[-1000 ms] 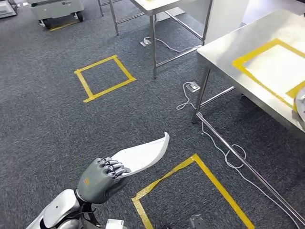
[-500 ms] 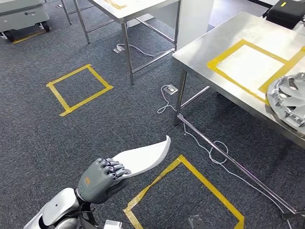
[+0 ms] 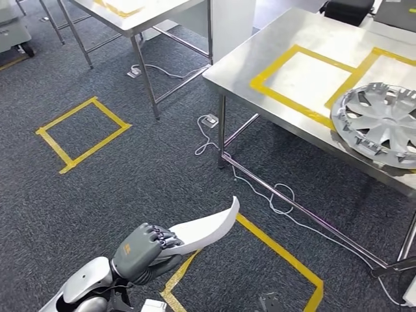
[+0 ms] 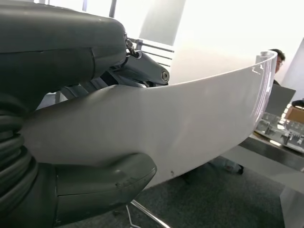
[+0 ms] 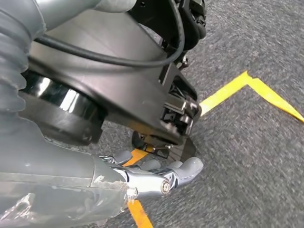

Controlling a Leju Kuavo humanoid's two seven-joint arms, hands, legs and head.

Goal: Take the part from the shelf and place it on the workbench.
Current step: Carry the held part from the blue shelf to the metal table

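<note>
My left hand (image 3: 142, 250) grips the near end of a long, curved white part (image 3: 206, 227), which points forward and to the right, low over the carpet. In the left wrist view the part (image 4: 186, 118) lies between my thumb (image 4: 104, 183) and the darker fingers (image 4: 143, 69) above it. The steel workbench (image 3: 235, 58) stands ahead on the right, marked with yellow tape squares. My right hand (image 5: 150, 178) hangs beside my body with its fingers stretched out and nothing in them.
A silver wheel cover (image 3: 377, 123) lies on the workbench's right part. A white cable (image 3: 275, 195) loops on the floor by the bench leg (image 3: 221, 130). Yellow tape squares (image 3: 80, 133) mark the carpet, one (image 3: 285, 257) just ahead. A second table (image 3: 132, 19) stands at the back.
The camera has swung, so the whole scene has slid left and the workbench and wheel cover show more fully. My left hand still holds the white part the same way.
</note>
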